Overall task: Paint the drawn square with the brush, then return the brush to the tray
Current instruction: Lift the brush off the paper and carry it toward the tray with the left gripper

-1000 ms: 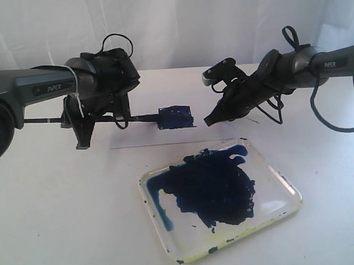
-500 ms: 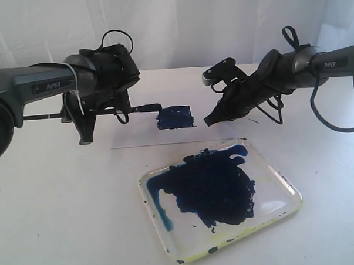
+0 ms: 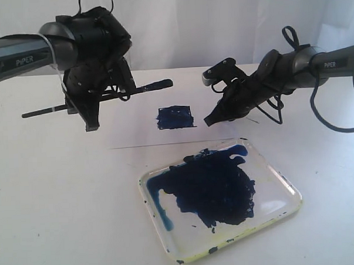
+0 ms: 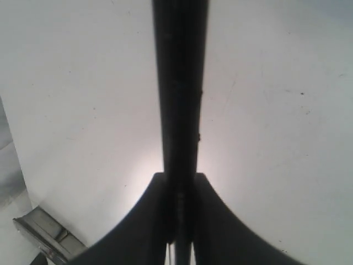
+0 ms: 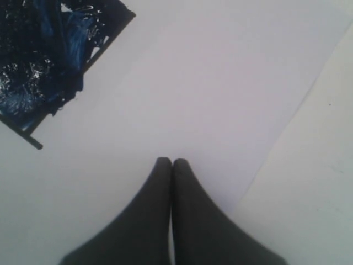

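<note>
The drawn square (image 3: 175,117) on the white paper sheet (image 3: 136,131) is filled with dark blue paint; it also shows in the right wrist view as the drawn square (image 5: 49,55). My left gripper (image 3: 92,121) is shut on the brush (image 3: 99,97), held nearly level in the air above the paper, tip (image 3: 160,84) pointing right. In the left wrist view the brush (image 4: 181,83) runs straight out between the closed fingers (image 4: 138,221). My right gripper (image 3: 210,119) is shut and empty, its tip hanging above the paper just right of the square. The tray (image 3: 288,189) lies in front.
The tray holds a big dark blue paint blob (image 3: 214,186) and sits in front of the paper. A white curtain hangs behind the table. The paper's right edge (image 5: 287,127) runs close to my right gripper (image 5: 172,161).
My left gripper has lifted the brush off the painted square, up and slightly back; the tip now hangs above the paper. The right arm has not moved.
</note>
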`<state>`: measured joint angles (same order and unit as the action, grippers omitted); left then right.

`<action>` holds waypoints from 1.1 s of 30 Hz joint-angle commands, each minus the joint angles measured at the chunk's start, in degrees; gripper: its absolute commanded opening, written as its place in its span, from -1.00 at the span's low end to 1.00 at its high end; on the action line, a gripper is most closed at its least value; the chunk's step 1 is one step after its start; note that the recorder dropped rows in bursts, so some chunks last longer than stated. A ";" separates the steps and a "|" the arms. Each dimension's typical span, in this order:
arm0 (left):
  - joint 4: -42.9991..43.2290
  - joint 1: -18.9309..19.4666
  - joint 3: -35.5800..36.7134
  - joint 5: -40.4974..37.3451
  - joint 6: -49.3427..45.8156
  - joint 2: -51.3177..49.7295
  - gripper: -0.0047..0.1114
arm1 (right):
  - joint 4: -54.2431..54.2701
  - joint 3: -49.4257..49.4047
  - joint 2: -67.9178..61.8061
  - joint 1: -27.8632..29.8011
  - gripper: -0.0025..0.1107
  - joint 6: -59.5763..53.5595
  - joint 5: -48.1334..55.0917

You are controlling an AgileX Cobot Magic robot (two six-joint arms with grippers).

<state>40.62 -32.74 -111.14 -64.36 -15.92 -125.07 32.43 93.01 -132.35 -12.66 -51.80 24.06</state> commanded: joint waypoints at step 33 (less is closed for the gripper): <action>-5.08 -11.36 38.38 -3.96 8.77 18.57 -0.92 | -25.20 -0.43 21.47 0.13 -0.96 32.61 30.68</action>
<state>34.19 -42.79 -73.09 -64.36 -8.37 -105.12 8.19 92.79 -111.73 -12.66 -20.27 52.33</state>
